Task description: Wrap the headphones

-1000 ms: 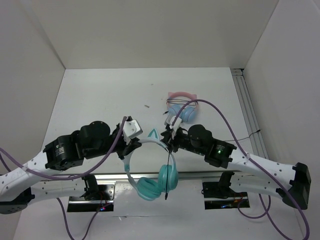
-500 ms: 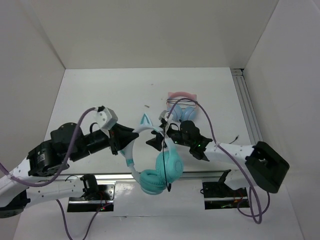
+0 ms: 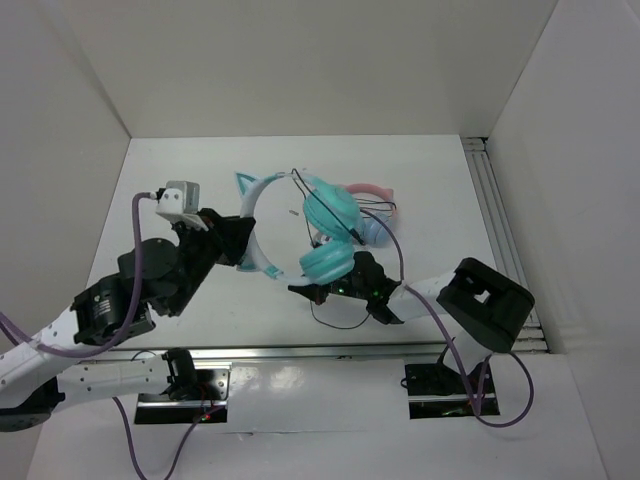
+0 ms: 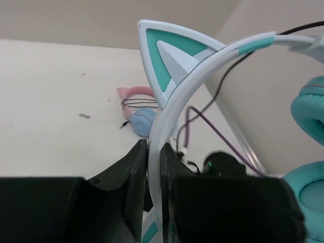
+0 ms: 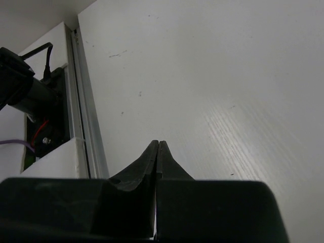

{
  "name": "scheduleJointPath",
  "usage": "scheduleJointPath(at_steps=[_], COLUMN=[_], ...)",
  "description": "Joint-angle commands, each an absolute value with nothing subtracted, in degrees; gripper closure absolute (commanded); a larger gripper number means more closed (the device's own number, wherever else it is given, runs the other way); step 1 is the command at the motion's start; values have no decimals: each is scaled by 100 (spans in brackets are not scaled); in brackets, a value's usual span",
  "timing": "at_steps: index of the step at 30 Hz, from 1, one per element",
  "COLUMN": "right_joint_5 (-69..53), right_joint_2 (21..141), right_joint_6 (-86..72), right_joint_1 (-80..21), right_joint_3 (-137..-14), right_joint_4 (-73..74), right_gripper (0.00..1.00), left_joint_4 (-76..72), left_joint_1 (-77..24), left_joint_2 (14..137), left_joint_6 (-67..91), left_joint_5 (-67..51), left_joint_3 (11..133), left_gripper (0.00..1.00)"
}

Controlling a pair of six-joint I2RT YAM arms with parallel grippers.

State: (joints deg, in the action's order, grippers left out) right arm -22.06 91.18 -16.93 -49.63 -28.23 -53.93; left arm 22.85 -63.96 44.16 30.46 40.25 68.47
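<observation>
Left tool (image 4: 153, 154) clenched on headphones (image 3: 328, 205) headband; right tool (image 5: 157, 148) pinched closed near table (image 3: 200, 170) front edge.

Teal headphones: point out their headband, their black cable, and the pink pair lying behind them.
headband (image 4: 163, 121), left wrist view, white stretch of the band.
black cable (image 4: 304, 28), left wrist view, run along the band's top.
pink pair (image 3: 362, 188), top external view, its pink band.

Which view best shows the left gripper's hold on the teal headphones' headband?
Left wrist: the left gripper pinches the white headband near a cat ear. Top external shows the whole headphones, but the grip is small there. Right wrist shows none of it, only table.
</observation>
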Motion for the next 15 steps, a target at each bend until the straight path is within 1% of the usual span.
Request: scheduleJointPath(at_steps=[1, 3, 4, 7, 12, 15], right_joint_5=[-1733, -1408, -1258, -898, -669, -265], right_joint_2=[9089, 9010, 8896, 8606, 8105, 7560], right_joint_6=[-1924, -1925, -1986, -1986, -1820, -1653], right_joint_1=[-5290, -5544, -5642, -5976, -6301, -6643], right_joint_3=[-2681, -2681, -2602, -2522, -2637, -2750], right_joint_4=[-6100, -5942, -5941, -5617, -4494, -3879], right_gripper=[100, 100, 100, 100, 100, 100], left_joint_4=[2126, 2372, 2425, 2426, 2777, 2777], left_joint_1=[-6407, -6407, -6407, -6346, -5925, -5389], left_joint_2=[4640, 4911, 4991, 5386, 5941, 6134], left_joint_6=[4121, 4690, 4798, 4904, 5062, 5001], left_joint_5=[6050, 6554, 6939, 7416, 7559, 7410], left_joint_3=[7049, 7101, 7102, 7180, 7321, 7243], left_gripper=[100, 100, 100, 100, 100, 100])
